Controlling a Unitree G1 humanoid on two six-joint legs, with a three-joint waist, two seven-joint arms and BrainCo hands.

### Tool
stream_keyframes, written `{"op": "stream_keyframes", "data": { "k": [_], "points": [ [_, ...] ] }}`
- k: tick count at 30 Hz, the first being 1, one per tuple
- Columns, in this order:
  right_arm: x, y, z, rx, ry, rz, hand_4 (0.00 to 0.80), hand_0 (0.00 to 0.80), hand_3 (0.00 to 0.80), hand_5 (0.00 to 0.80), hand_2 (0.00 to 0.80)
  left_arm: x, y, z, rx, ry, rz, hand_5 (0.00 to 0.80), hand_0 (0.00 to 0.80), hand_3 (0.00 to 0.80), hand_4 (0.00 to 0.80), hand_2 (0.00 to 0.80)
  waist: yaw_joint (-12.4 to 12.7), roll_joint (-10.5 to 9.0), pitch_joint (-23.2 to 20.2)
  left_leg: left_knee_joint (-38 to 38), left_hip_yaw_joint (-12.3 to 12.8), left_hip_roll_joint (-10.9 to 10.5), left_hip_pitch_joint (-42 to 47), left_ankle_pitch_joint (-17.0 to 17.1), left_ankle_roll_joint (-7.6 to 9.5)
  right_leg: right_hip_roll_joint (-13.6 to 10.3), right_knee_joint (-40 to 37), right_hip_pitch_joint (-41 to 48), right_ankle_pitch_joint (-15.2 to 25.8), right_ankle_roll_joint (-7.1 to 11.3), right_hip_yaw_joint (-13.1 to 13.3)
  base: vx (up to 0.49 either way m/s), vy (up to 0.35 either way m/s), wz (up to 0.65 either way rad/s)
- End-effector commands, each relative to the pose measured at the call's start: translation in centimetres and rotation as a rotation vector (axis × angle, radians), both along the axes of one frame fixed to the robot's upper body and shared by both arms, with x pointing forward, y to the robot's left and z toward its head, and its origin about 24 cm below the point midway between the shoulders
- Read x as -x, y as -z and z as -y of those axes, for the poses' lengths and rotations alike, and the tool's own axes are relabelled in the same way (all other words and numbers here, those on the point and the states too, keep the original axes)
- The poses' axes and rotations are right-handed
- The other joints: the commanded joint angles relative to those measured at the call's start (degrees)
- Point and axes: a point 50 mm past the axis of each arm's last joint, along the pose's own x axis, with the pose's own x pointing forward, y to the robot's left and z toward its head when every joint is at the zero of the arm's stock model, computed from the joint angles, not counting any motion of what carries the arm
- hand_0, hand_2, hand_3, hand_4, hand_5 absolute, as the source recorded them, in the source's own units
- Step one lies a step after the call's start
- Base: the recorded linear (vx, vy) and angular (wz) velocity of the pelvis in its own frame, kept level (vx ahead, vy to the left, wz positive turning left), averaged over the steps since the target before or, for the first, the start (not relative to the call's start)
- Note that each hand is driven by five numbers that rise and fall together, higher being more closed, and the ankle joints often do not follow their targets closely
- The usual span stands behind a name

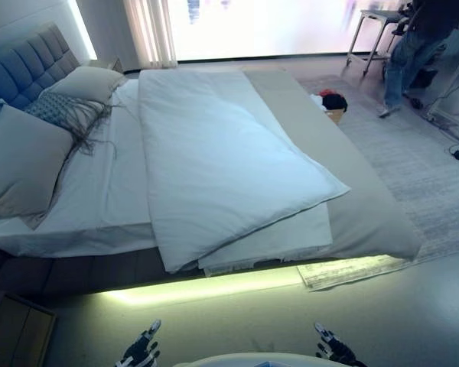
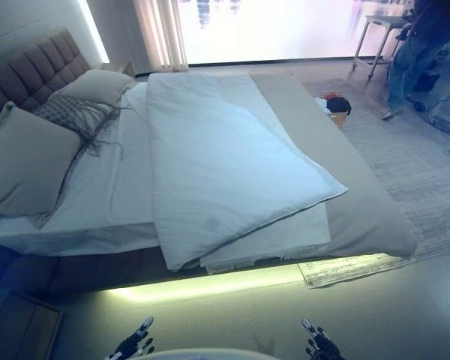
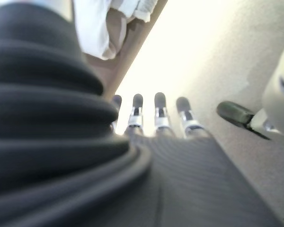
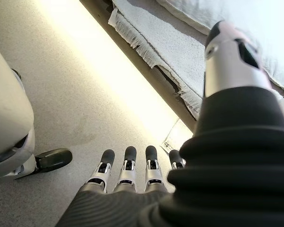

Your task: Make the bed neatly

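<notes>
A bed (image 1: 69, 229) with a grey tufted headboard (image 1: 23, 65) stands ahead of me. A white duvet (image 1: 222, 160) lies folded and askew across the middle, over a white fringed blanket (image 1: 275, 241) and a grey cover (image 1: 367, 206) toward the foot. Pillows (image 1: 19, 157) rest at the head end, one with a tasselled cushion (image 1: 65, 111). Both hands hang low in front of me, away from the bed: my left hand (image 1: 140, 352) and right hand (image 1: 330, 348), fingers straight, holding nothing. The wrist views show straight fingers (image 3: 161, 111) (image 4: 128, 165) over the floor.
A lit strip glows under the bed frame (image 1: 206, 287). A wooden nightstand (image 1: 15, 329) sits lower left. A pale rug (image 1: 428, 176) lies to the right with a small basket of clothes (image 1: 333, 103). A person (image 1: 413, 46) stands by a table (image 1: 375, 27) at far right.
</notes>
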Motion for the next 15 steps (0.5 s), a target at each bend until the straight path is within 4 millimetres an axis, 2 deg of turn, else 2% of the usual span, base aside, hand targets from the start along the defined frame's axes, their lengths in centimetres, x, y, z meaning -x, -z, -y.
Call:
{"op": "stream_keyframes", "data": {
  "k": [1,5,15],
  "points": [
    [-2.56,-0.26,-0.32,-0.007,0.01,0.035,0.0,0.0,0.0,0.0,0.0,-1.74,0.01,0.86,0.023,0.023,0.012,0.0,0.0,0.0,0.0,0.0,0.5,-1.08,1.1,0.0,-0.2,-1.0,0.4,-2.3,1.03,-1.2,0.0,-0.3,1.7,2.5,0.6,0.0,0.0,0.0],
    [-2.44,-0.19,-0.43,-0.016,0.013,0.025,0.0,0.0,0.0,0.0,0.0,-1.62,0.08,1.01,0.052,-0.022,0.014,0.0,0.0,0.0,0.0,0.0,0.5,-1.09,1.2,0.0,-0.2,-1.1,0.2,-2.3,1.04,-1.3,0.0,-0.4,1.8,2.56,0.4,0.0,0.0,0.0],
    [-2.76,-0.11,-1.21,-0.071,-0.054,0.027,0.0,0.0,0.0,0.0,0.0,-1.04,0.33,1.42,0.059,-0.006,-0.038,0.0,0.0,0.0,0.0,0.0,0.4,-1.01,1.4,0.0,-0.3,-1.3,0.3,-2.4,1.28,-1.3,0.1,-0.6,1.9,2.64,0.9,0.0,0.0,0.0]
  ]
}}
